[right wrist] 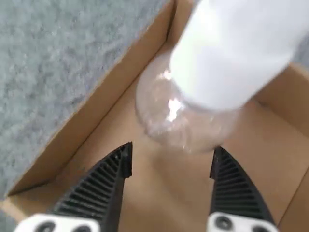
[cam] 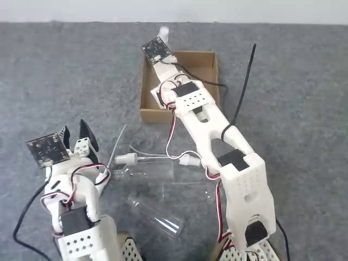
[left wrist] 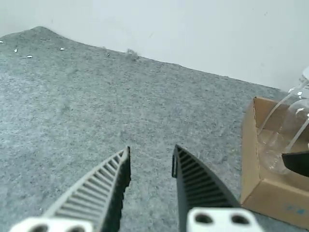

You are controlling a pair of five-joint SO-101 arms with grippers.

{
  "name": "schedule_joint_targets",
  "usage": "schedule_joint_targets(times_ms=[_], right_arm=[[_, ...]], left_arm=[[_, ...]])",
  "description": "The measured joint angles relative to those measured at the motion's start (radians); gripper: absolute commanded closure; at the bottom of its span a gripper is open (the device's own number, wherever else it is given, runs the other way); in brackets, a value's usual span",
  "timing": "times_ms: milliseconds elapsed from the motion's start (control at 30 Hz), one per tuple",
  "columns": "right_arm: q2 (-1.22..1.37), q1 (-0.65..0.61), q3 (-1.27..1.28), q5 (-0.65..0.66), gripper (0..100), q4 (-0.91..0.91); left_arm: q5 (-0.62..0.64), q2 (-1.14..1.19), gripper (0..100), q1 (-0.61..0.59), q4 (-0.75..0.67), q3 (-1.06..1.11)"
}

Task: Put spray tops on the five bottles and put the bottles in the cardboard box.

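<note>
A clear bottle [right wrist: 183, 116] with a white spray top [right wrist: 236, 48] stands inside the cardboard box [right wrist: 96, 121]. My right gripper [right wrist: 169, 154] is open just in front of it, with both fingers clear of the bottle. From above, that spray top [cam: 163, 33] pokes out past the right arm at the box [cam: 209, 62]. My left gripper [left wrist: 152, 154] is open over bare grey carpet at the near left [cam: 76, 133]. Another bottle [cam: 147, 168] lies between the arms with no spray top on its neck. A loose spray top [cam: 190, 160] lies beside it.
Two more clear bottles [cam: 187, 190] [cam: 160, 220] lie on the carpet near the arm bases. A thin dip tube [cam: 117, 144] lies by the left gripper. A black cable [cam: 244, 81] runs right of the box. The box [left wrist: 270, 188] stands to the right of the left gripper.
</note>
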Motion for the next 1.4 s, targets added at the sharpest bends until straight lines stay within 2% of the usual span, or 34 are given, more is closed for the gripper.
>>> schedule_joint_targets(times_ms=[300,733,1233,1400], right_arm=[[-0.106,0.006,0.0,0.0,79.3,0.144],[-0.13,0.006,0.0,0.0,79.3,0.316],[-0.373,0.005,0.0,0.0,79.3,0.548],[-0.454,-0.032,0.0,0.0,79.3,0.661]], left_arm=[[0.0,0.0,86,0.0,0.0,0.0],[0.0,0.0,86,0.0,0.0,0.0],[0.0,0.0,86,-0.005,0.0,0.0],[0.0,0.0,86,-0.003,0.0,0.0]])
